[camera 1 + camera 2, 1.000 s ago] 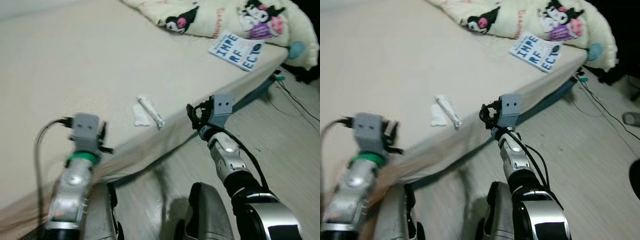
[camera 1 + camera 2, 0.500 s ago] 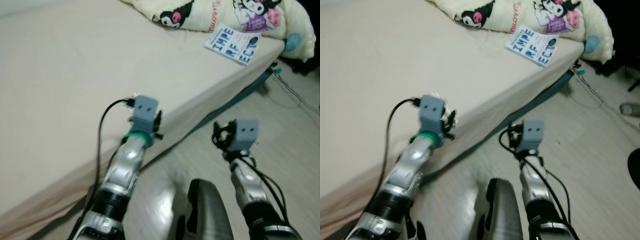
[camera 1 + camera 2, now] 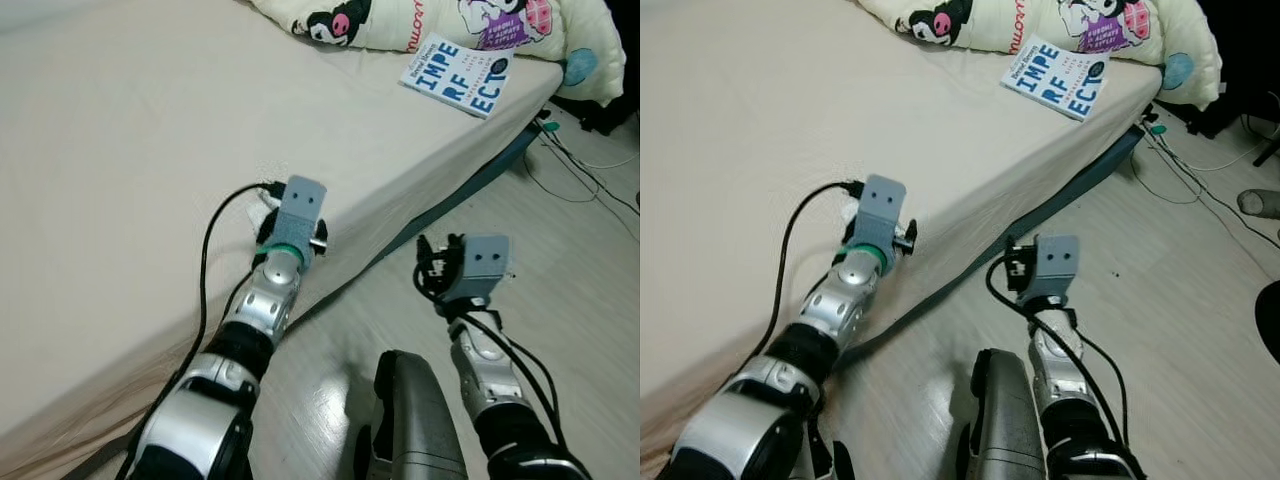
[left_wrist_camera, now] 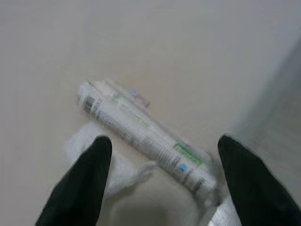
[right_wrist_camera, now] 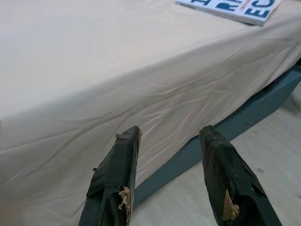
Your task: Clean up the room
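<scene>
A wide bed [image 3: 120, 120] with a beige sheet is spread across the upper left and centre of the head views, its edge running diagonally from lower left to upper right. A cream blanket [image 3: 400, 20] printed with cartoon characters is bunched along the top edge of the frame, and a book [image 3: 458, 76] with blue lettering is laid just below it, near the bed's corner at upper right. Pale wooden floor [image 3: 580, 280] is seen at lower right, with thin cables [image 3: 575, 180] trailing across it at the right edge. The left gripper [image 4: 162, 183] is held over the mattress close to its edge, at centre left of the head views; its 2 black fingers [image 4: 82, 186] are spread wide apart and nothing is gripped. Between them, in the left wrist view, a white rolled wrapper [image 4: 146, 136] with small print is seen lying on the sheet, with a crumpled white tissue [image 4: 120, 172] touching it. The right gripper [image 5: 169, 188] is held lower right of centre, over the floor beside the bed, with its fingers parted and nothing between them.
</scene>
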Controlling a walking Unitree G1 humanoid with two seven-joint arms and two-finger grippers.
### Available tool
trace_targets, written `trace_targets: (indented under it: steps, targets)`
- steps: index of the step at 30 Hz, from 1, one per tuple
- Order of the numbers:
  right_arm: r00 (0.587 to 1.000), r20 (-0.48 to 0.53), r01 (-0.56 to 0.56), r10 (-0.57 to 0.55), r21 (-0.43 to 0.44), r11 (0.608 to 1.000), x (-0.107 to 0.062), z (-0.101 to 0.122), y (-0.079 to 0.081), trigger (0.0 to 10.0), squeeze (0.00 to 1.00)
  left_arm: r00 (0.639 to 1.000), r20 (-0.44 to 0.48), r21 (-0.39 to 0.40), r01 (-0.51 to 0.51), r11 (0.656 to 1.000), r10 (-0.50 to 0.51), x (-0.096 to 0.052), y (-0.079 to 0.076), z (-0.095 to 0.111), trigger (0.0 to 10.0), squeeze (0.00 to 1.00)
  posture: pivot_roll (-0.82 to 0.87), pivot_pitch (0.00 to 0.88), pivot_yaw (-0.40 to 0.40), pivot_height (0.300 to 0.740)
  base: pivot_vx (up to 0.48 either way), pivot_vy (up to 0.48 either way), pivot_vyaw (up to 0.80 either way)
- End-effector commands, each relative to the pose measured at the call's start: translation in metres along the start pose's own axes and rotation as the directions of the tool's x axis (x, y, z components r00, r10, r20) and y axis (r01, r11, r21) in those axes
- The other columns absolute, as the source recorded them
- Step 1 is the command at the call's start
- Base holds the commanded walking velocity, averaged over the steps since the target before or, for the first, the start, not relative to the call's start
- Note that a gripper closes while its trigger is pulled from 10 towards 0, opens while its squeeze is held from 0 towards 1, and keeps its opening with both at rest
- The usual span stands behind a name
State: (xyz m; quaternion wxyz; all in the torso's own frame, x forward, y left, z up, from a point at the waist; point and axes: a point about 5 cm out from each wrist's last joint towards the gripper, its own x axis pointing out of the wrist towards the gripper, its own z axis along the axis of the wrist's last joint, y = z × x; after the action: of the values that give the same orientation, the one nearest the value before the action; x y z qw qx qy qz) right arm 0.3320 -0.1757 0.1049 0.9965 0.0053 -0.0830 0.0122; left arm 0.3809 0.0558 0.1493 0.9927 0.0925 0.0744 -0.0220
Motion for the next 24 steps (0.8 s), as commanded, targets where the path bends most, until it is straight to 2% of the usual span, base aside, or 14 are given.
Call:
trace_targets:
  steps: [1, 2, 7, 13, 14, 15, 16, 24]
  targets:
    - [0.999, -0.035, 0.009, -0.009, -0.001, 1.0, -0.007, -0.008, -0.002, 10.0, 0.0, 0.997, -0.079, -0.085, -0.028, 0.996, 0.021, 0.001, 0.001, -0.007, 10.0, 1.0, -0.03, 0.258, 0.051, 0.531, 0.0, 0.0, 0.0]
    - [0.999, -0.037, 0.007, -0.007, 0.001, 1.0, -0.008, -0.009, -0.001, 10.0, 0.0, 0.994, -0.102, -0.135, -0.045, 0.99, 0.031, 0.003, 0.004, -0.005, 10.0, 1.0, -0.02, 0.258, 0.052, 0.531, 0.0, 0.0, 0.0]
    - [0.999, -0.04, 0.007, -0.007, 0.002, 1.0, -0.009, -0.01, 0.0, 10.0, 0.0, 0.991, -0.131, -0.18, -0.047, 0.982, 0.023, 0.005, 0.005, -0.001, 10.0, 1.0, -0.02, 0.259, 0.055, 0.531, 0.0, 0.0, 0.0]
    - [0.999, -0.049, 0.01, -0.009, 0.012, 1.0, -0.011, -0.011, 0.002, 10.0, 0.0, 0.97, -0.241, -0.26, -0.037, 0.965, -0.028, 0.001, -0.006, -0.007, 10.0, 1.0, -0.01, 0.267, 0.06, 0.531, 0.0, 0.0, 0.0]
    - [0.999, -0.051, 0.009, -0.009, 0.013, 1.0, -0.011, -0.011, 0.002, 10.0, 0.0, 0.969, -0.245, -0.26, -0.039, 0.965, -0.027, 0.001, -0.008, -0.007, 10.0, 0.58, -0.01, 0.269, 0.059, 0.531, 0.0, 0.0, 0.0]
    - [0.999, -0.051, 0.009, -0.009, 0.013, 1.0, -0.011, -0.011, 0.002, 10.0, 0.0, 0.969, -0.245, -0.26, -0.039, 0.965, -0.027, 0.001, -0.008, -0.007, 10.0, 0.58, -0.01, 0.269, 0.059, 0.531, 0.0, 0.0, 0.0]
    - [0.999, -0.054, 0.008, -0.007, 0.014, 1.0, -0.012, -0.012, 0.003, 10.0, 0.0, 0.967, -0.254, -0.258, -0.045, 0.965, -0.023, 0.0, -0.01, -0.008, 10.0, 0.0, -0.01, 0.27, 0.056, 0.531, 0.0, 0.0, 0.0]
    - [0.998, -0.061, 0.002, -0.002, 0.014, 1.0, -0.014, -0.013, 0.005, 10.0, 0.0, 0.97, -0.224, -0.21, -0.146, 0.967, 0.098, 0.002, -0.007, -0.003, 10.0, 0.0, -0.01, 0.269, 0.057, 0.531, 0.0, 0.0, 0.0]
